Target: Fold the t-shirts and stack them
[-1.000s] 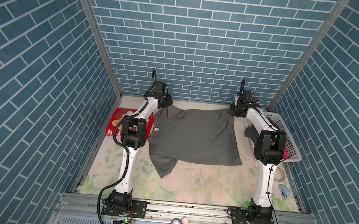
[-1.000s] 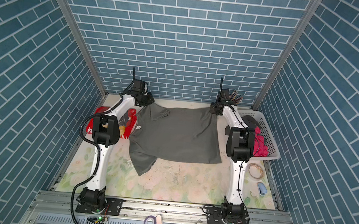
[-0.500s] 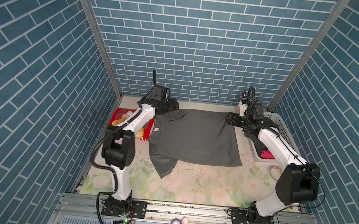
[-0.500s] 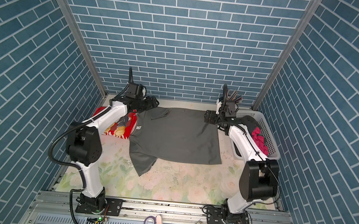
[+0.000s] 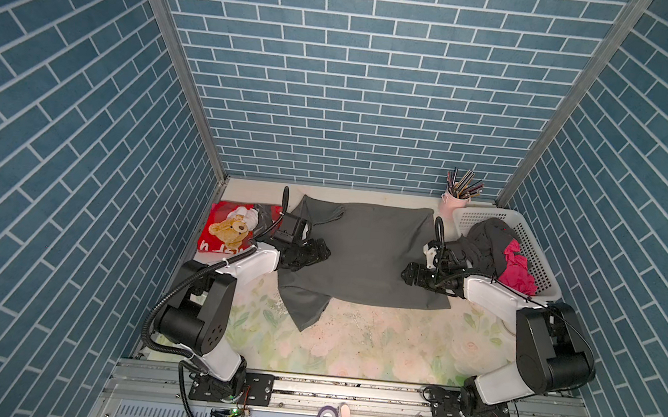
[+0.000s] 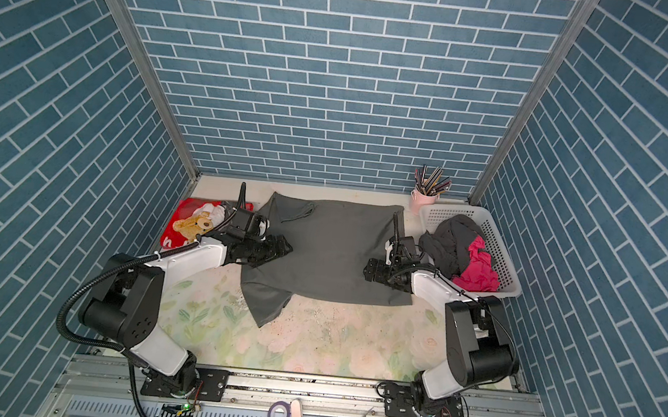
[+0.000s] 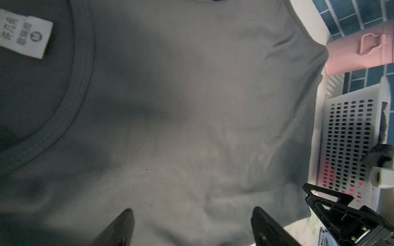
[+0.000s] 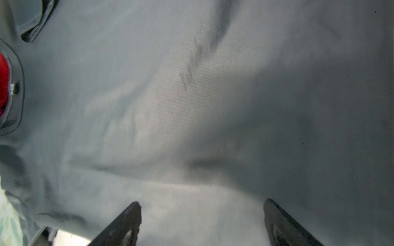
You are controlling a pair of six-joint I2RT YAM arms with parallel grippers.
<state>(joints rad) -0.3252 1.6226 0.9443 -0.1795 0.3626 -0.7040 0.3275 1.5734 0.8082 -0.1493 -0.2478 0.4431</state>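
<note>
Okay, grey shirt (image 5: pixel 369 254) (image 6: pixel 332 247) lies spread mostly flat on the floral table (image 5: pixel 352 345), collar side toward the left arm. One sleeve sticks out past its near left corner and the far left corner is folded in on top. White neck label (image 7: pixel 23 34) shows inside the collar.

Left gripper (image 5: pixel 319 252) (image 6: pixel 282 248) (image 7: pixel 191 213) sits over the shirt's left edge, fingers spread wide, nothing between them but flat cloth below. Right gripper (image 5: pixel 407 273) (image 6: pixel 370 269) (image 8: pixel 202 203) is over the shirt's right edge, fingers also wide apart, holding nothing. Left fingertips are clear of the cloth; can't tell if the right ones touch it.

Red shirt with bear print (image 5: pixel 234 229) (image 6: pixel 193 221) lies just left of the grey shirt, folded, partly under its edge. White basket (image 5: pixel 473 223) (image 6: pixel 440 215) is just right of the grey shirt, with a crumpled dark shirt (image 5: pixel 488 241) and a magenta shirt (image 5: pixel 516 269) inside. Pink cup of pencils (image 5: pixel 451 204) stands at the grey shirt's far right corner.
</note>
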